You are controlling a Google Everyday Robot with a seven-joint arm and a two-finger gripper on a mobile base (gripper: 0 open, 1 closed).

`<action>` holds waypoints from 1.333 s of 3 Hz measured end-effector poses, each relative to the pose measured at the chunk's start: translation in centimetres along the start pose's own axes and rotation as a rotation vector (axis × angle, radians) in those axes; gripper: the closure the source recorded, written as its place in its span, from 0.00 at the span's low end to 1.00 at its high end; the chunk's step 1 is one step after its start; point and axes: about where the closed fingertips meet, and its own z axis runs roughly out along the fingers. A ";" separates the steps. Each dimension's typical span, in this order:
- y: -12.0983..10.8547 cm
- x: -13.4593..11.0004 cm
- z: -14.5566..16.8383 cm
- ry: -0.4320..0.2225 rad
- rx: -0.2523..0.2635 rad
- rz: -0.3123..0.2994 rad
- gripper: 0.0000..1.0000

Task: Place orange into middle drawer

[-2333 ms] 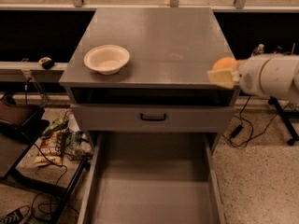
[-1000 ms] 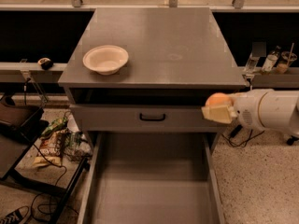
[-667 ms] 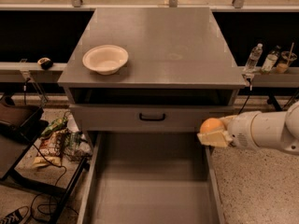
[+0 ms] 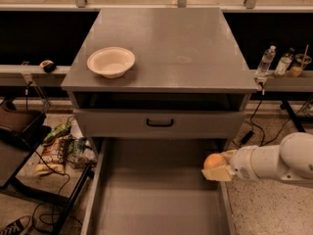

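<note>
- A grey metal cabinet (image 4: 161,38) seen from above and in front, with a white bowl (image 4: 111,61) on the left of its top
- Below a closed drawer front with a black handle (image 4: 160,123), the middle drawer (image 4: 156,204) is pulled out wide; its flat floor is bare
- A white robot arm (image 4: 276,161) reaches in from the right, low, at the level of the open drawer
- The gripper (image 4: 215,167) is clamped on the orange (image 4: 214,160), its pale fingers (image 4: 219,174) closed around the lower part of the fruit
- The orange hangs at the drawer's right side wall, just inside or right over it; which of the two cannot be told
- The step in hand looks like carrying the fruit into the drawer, with release not yet due
- To do it well, the gripper should move further left, well clear of the thin wall, towards the middle of the floor
- It should then go down until the orange is close to the floor before letting go, since a round fruit dropped from a height is likely to bounce or roll
- Bottles (image 4: 266,61) on the right ledge and snack packets (image 4: 58,148) on the ground at left are well apart from the path
</note>
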 end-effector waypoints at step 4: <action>1.7 3.6 9.1 0.073 -0.074 0.036 1.00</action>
